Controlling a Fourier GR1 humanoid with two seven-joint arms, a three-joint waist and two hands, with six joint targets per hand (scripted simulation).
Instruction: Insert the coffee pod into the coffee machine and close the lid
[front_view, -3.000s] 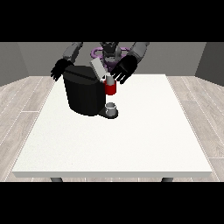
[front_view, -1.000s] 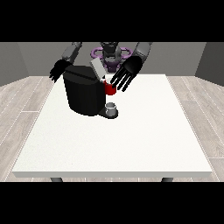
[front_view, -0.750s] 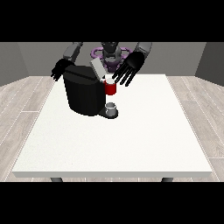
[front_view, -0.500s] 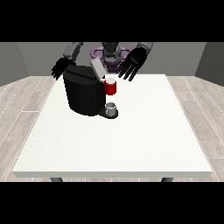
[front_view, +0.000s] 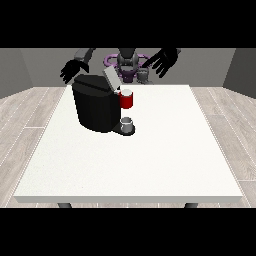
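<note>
Coffee machine (front_view: 96, 107) sits left of the frame's centre on the white table (front_view: 150, 160), a black block with its front toward the right, where a grey cup (front_view: 127, 123) stands on the drip base. Just above the cup is a red thing at the machine (front_view: 127, 100). The lid (front_view: 111, 79) stands raised, its long axis tilted up and to the left. Farther back, near the table's far edge, a small grey thing (front_view: 143, 75) stands; whether it is the pod cannot be told. The hand at the view's left (front_view: 71, 70) hangs behind the machine's upper left corner, fingers spread and holding nothing. The hand at the view's right (front_view: 162, 62) is raised at upper right, fingers splayed and empty, well apart from the lid.
</note>
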